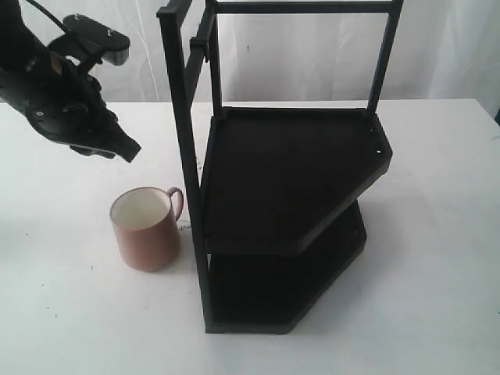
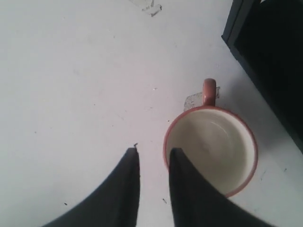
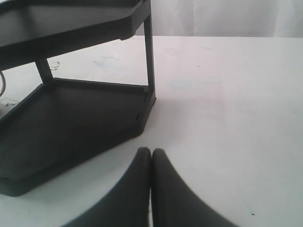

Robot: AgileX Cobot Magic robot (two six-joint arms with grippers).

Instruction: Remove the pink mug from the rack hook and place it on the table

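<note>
The pink mug (image 1: 146, 230) stands on open table (image 1: 62, 312) beside the rack (image 1: 289, 180).

A tall black two-shelf rack (image 1: 289, 180) stands before a white curtain (image 1: 453, 47) (pale, softly folded).

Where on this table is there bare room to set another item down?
Widest bare patch: the table right of the rack, out to the table's edge. Another lies in front of the pink mug. Crowded: the narrow strip between mug and rack post, with the left tool above the mug.
</note>
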